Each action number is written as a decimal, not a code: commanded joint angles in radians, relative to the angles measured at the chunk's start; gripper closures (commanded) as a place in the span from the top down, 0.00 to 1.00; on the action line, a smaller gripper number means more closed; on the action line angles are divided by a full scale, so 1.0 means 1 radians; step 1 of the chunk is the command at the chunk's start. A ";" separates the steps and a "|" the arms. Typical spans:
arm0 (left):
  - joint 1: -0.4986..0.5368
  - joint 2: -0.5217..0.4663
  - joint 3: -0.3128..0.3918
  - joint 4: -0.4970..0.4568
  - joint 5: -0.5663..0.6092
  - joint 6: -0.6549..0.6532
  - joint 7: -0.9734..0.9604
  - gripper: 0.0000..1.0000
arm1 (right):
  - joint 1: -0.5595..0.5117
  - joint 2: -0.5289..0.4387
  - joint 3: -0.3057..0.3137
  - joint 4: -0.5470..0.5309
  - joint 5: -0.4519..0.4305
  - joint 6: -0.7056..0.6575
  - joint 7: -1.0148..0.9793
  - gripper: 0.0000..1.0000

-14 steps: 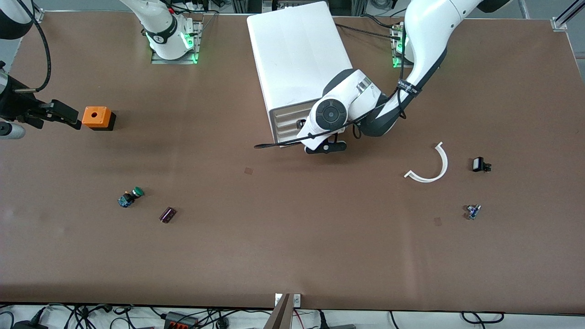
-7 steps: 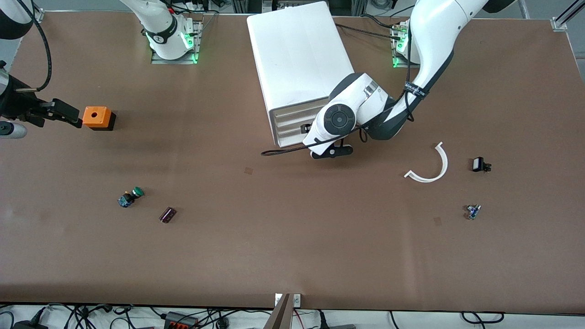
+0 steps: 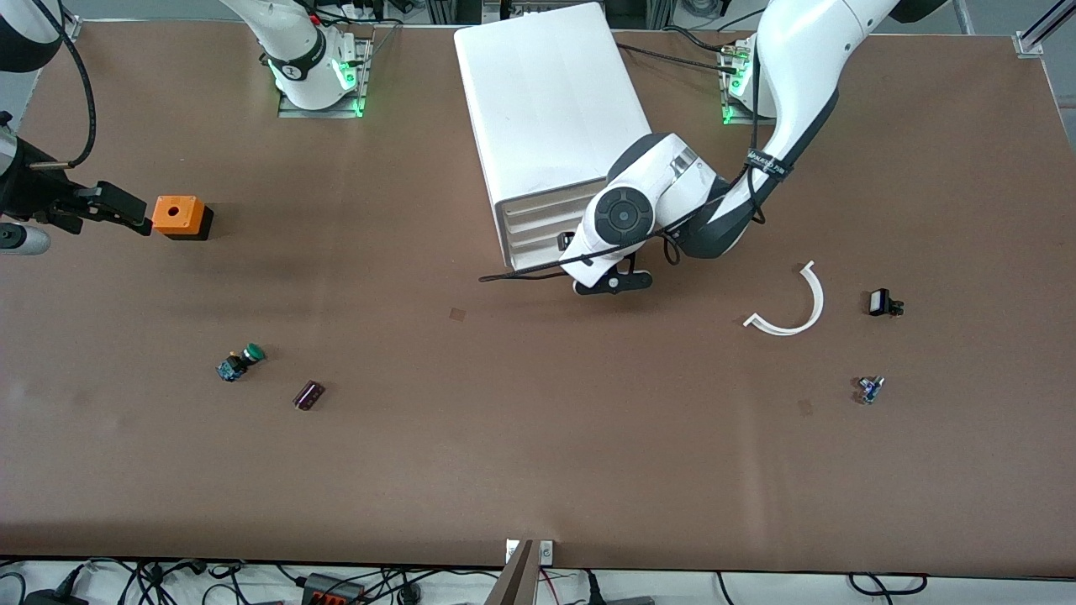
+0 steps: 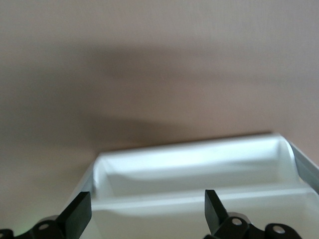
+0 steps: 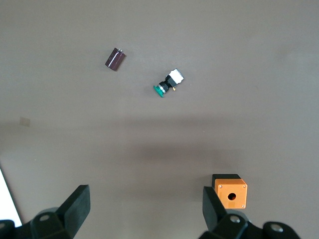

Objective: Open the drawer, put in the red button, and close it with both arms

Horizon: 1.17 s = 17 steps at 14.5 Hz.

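Note:
The white cabinet [image 3: 546, 101] stands between the arm bases, its three drawer fronts facing the front camera. My left gripper [image 3: 568, 242] sits at the drawer [image 3: 531, 208] fronts, mostly hidden under its wrist. In the left wrist view the left gripper [image 4: 147, 211] is open, its fingers [image 4: 79, 211] either side of a white drawer rim [image 4: 189, 201] with a hollow tray showing. The blue and silver part [image 3: 870, 389] lies small on the table toward the left arm's end. My right gripper [image 3: 126, 214] waits open beside the orange box [image 3: 178, 216], nothing between its fingers [image 5: 77, 204].
A green-capped button [image 3: 239, 363] and a dark cylinder [image 3: 308, 394] lie toward the right arm's end. A white curved strip [image 3: 799, 307] and a small black part [image 3: 883, 302] lie near the blue and silver part. A black cable [image 3: 521, 269] hangs off the left wrist.
The left wrist has shifted a little toward the left arm's end and the front camera, along the cabinet front. The right arm has not moved.

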 commanded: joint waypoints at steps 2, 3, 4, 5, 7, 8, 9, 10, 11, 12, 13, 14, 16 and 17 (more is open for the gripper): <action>0.044 -0.035 -0.001 0.107 0.064 -0.134 0.083 1.00 | -0.014 -0.007 0.011 -0.001 -0.007 -0.010 -0.011 1.00; 0.062 -0.035 -0.001 0.141 0.064 -0.159 0.101 1.00 | -0.014 -0.007 0.011 0.001 -0.007 -0.008 -0.007 1.00; 0.084 -0.035 -0.002 0.161 0.064 -0.167 0.110 1.00 | -0.014 -0.007 0.011 0.005 -0.011 -0.010 -0.008 1.00; 0.104 -0.044 -0.002 0.175 0.066 -0.168 0.115 1.00 | -0.014 -0.007 0.011 0.005 -0.011 -0.011 -0.008 1.00; 0.162 -0.055 -0.005 0.192 0.066 -0.170 0.172 1.00 | -0.011 -0.007 0.011 0.005 -0.011 -0.011 -0.010 1.00; 0.189 -0.063 -0.005 0.197 0.066 -0.170 0.216 1.00 | -0.011 -0.007 0.011 0.005 -0.011 -0.011 -0.010 1.00; 0.215 -0.072 -0.005 0.198 0.066 -0.169 0.256 1.00 | -0.011 -0.007 0.011 0.005 -0.013 -0.011 -0.017 1.00; 0.242 -0.081 -0.004 0.198 0.066 -0.170 0.296 1.00 | -0.011 -0.007 0.011 0.005 -0.013 -0.011 -0.022 1.00; 0.263 -0.089 -0.002 0.198 0.066 -0.170 0.323 1.00 | -0.011 -0.007 0.011 0.005 -0.014 -0.013 -0.022 1.00; 0.286 -0.093 -0.001 0.200 0.066 -0.170 0.354 1.00 | -0.011 -0.007 0.011 0.005 -0.014 -0.011 -0.022 1.00; 0.306 -0.095 -0.001 0.200 0.064 -0.169 0.379 1.00 | -0.011 -0.007 0.011 0.007 -0.014 -0.011 -0.020 1.00; 0.320 -0.095 0.001 0.201 0.066 -0.168 0.397 1.00 | -0.011 -0.007 0.011 0.005 -0.013 -0.011 -0.019 1.00; 0.343 -0.095 0.002 0.201 0.062 -0.170 0.440 1.00 | -0.010 -0.006 0.011 0.005 -0.013 -0.013 -0.023 1.00; 0.351 -0.095 0.004 0.222 0.067 -0.170 0.460 1.00 | -0.010 -0.007 0.013 0.005 -0.013 -0.013 -0.023 1.00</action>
